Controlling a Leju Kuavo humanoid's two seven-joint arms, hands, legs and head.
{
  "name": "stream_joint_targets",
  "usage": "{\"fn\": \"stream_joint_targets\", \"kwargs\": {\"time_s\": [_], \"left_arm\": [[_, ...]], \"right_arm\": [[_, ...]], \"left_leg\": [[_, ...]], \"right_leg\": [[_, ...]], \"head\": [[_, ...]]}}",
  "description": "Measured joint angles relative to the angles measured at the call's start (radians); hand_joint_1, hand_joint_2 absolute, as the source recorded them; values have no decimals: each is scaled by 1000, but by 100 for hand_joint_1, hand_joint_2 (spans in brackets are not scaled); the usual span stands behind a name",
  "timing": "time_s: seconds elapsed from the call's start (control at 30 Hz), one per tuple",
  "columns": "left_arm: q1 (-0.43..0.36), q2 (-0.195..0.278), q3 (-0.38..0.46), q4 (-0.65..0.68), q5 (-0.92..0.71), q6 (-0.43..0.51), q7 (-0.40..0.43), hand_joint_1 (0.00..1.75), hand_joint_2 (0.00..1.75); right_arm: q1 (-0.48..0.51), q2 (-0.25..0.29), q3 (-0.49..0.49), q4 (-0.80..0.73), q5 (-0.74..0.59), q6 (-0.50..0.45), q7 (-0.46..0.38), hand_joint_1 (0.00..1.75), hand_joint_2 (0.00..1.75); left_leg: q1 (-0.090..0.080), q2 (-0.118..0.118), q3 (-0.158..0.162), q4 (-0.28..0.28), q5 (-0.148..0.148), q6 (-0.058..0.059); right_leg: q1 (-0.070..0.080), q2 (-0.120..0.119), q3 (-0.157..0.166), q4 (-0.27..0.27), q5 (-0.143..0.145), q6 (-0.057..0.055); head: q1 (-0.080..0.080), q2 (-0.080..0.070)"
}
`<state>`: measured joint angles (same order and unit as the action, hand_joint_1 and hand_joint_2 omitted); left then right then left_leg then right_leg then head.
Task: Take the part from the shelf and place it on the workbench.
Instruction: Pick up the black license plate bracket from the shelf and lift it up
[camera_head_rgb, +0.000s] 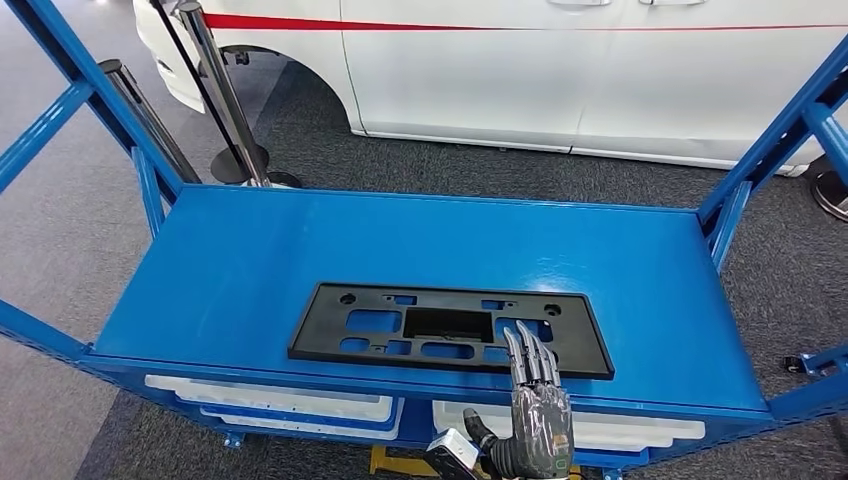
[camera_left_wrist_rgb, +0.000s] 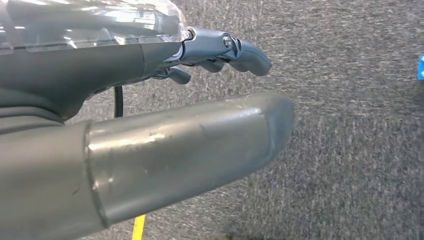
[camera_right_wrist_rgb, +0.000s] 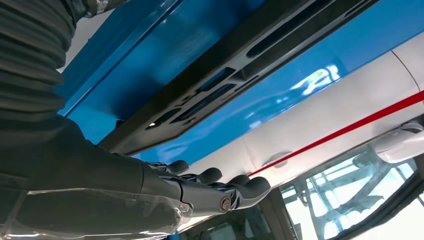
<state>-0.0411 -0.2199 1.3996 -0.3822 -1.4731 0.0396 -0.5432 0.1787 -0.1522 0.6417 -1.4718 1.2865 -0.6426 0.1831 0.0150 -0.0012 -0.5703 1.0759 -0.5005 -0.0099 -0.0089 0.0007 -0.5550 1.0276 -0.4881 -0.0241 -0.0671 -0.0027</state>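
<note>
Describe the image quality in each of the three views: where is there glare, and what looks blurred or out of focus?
Head view: sharp overall, soft glare on the blue shelf top. Left wrist view: the near thumb is soft, the grey carpet slightly blurred. Right wrist view: bright reflections streak the shelf, the black plastic part is blurred, the car window overexposed.

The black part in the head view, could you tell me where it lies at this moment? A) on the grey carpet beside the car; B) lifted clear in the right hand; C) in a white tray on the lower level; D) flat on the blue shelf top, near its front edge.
D: the black part lies flat on the blue shelf top, with the right hand at its near edge, fingers extended and gripping nothing.
</note>
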Motion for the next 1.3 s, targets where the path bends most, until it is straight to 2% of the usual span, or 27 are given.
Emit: {"fn": "stream_joint_targets", "kwargs": {"time_s": [0.03,0.07,0.13,0.2,0.23,0.3,0.33,0.37,0.4,0.43,0.47,0.53,0.57,0.67,0.7,0.77,0.83,0.87,0.9,0.93,1.0,1.03,1.07,1.13,1.2,1.23,1.3], "left_arm": [[-1,0,0,0,-1,2,0,0,0],[-2,0,0,0,-3,4,1,0,0],[-2,0,0,0,-6,8,1,0,0],[-2,0,0,0,-7,11,2,0,0],[-3,0,0,1,-8,12,2,0,0],[-4,1,0,1,-12,14,2,0,0],[-4,2,0,1,-14,14,2,0,0],[-4,2,0,2,-16,15,2,0,0],[-4,2,0,3,-18,16,2,0,0],[-4,2,0,4,-19,16,3,0,0],[-5,2,0,5,-20,16,3,0,0],[-5,3,-1,8,-22,19,4,0,0],[-6,4,-1,10,-24,22,4,0,0],[-8,12,-4,19,-32,31,5,0,0],[-9,14,-5,23,-34,32,5,0,0],[-12,19,-6,31,-38,33,6,0,0],[-12,24,-7,38,-39,34,6,0,0],[-11,27,-7,41,-39,34,7,0,0],[-11,29,-8,43,-39,35,7,0,0],[-10,30,-8,44,-39,35,7,0,0],[-11,33,-10,46,-39,35,7,0,0],[-12,34,-11,47,-39,35,7,0,0],[-13,35,-12,48,-39,35,7,0,0],[-13,37,-13,50,-39,36,7,0,0],[-12,37,-13,52,-39,36,7,0,0],[-12,37,-13,53,-39,36,7,0,0],[-13,37,-16,54,-39,36,7,0,0]], "right_arm": [[-5,0,2,6,-1,-2,2,0,175],[-11,0,4,13,-1,-4,3,0,175],[-24,0,6,31,-5,-5,4,0,175],[-38,0,7,52,-8,-5,5,0,175],[-46,0,7,65,-8,-6,5,0,175],[-58,1,7,92,-5,-6,3,0,175],[-63,2,7,107,-2,-6,2,0,175],[-67,3,7,120,1,-6,0,0,175],[-71,5,6,133,4,-6,-1,0,175],[-76,7,6,144,6,-6,-2,0,175],[-82,9,6,152,8,-6,-3,0,175],[-93,14,5,166,16,-6,-7,0,175],[-98,18,3,172,25,-6,-11,0,175],[-117,41,-16,190,63,5,-35,0,175],[-126,51,-25,194,74,13,-43,0,175],[-145,71,-43,203,92,29,-55,0,175],[-156,87,-61,212,103,39,-63,0,175],[-159,93,-68,216,105,42,-65,0,175],[-161,98,-74,220,107,44,-66,0,175],[-163,102,-79,223,108,46,-66,0,175],[-166,110,-87,228,110,47,-68,0,175],[-168,113,-90,229,111,47,-68,0,175],[-169,116,-92,230,111,47,-68,0,175],[-171,118,-94,231,111,47,-69,0,175],[-172,119,-96,232,111,47,-70,0,175],[-173,119,-98,233,111,47,-70,0,175],[-174,120,-101,236,111,47,-70,0,175]], "left_leg": [[-2,0,20,-45,14,5],[-5,0,28,-66,16,8],[-7,-1,28,-72,18,16],[-2,0,32,-85,27,29],[1,2,34,-92,31,36],[1,3,34,-93,34,42],[0,4,33,-92,33,43],[0,4,33,-91,32,43],[-1,3,34,-89,31,42],[-1,3,35,-87,29,41],[-1,2,36,-84,26,39],[-5,0,34,-75,20,29],[-6,0,32,-73,19,24],[-4,0,28,-68,15,7],[-3,1,22,-55,5,1],[-1,1,-16,29,-47,-8],[0,1,-78,162,-107,-13],[0,1,-99,206,-117,-14],[0,1,-103,212,-107,-14],[0,1,-87,177,-78,-11],[-1,0,-23,41,-8,-2],[-3,0,5,-18,12,2],[-6,0,21,-54,21,6],[-10,-1,25,-70,19,13],[-5,0,27,-79,27,26],[-2,1,28,-84,31,32],[-1,2,28,-88,35,41]], "right_leg": [[1,1,-1,1,0,4],[2,1,-3,1,0,9],[3,2,-5,-2,4,21],[2,1,-11,16,-13,31],[2,1,-26,50,-36,35],[-2,1,-84,173,-101,39],[-4,1,-113,234,-123,41],[-5,0,-131,268,-127,42],[-6,0,-130,265,-111,43],[-7,0,-109,221,-77,42],[-7,0,-76,151,-40,40],[-5,0,-22,36,2,33],[-3,1,-13,11,6,29],[0,4,-16,5,8,14],[-1,3,-16,2,10,8],[-4,1,-16,-1,13,-2],[-2,-1,-17,-1,13,-6],[-1,-1,-18,-1,13,-6],[0,-1,-17,0,13,-6],[0,-1,-16,1,12,-6],[2,0,-13,2,10,-4],[3,1,-12,3,9,-1],[4,1,-13,3,9,3],[5,1,-16,2,12,14],[4,1,-19,11,3,25],[4,1,-29,35,-15,29],[2,0,-79,144,-78,37]], "head": [[0,0],[0,0],[0,0],[0,0],[1,0],[1,0],[1,0],[1,0],[1,0],[0,0],[1,0],[0,0],[0,0],[0,0],[0,0],[0,0],[0,0],[0,0],[0,0],[0,0],[0,0],[0,0],[0,0],[0,0],[0,0],[0,0],[1,0]]}}
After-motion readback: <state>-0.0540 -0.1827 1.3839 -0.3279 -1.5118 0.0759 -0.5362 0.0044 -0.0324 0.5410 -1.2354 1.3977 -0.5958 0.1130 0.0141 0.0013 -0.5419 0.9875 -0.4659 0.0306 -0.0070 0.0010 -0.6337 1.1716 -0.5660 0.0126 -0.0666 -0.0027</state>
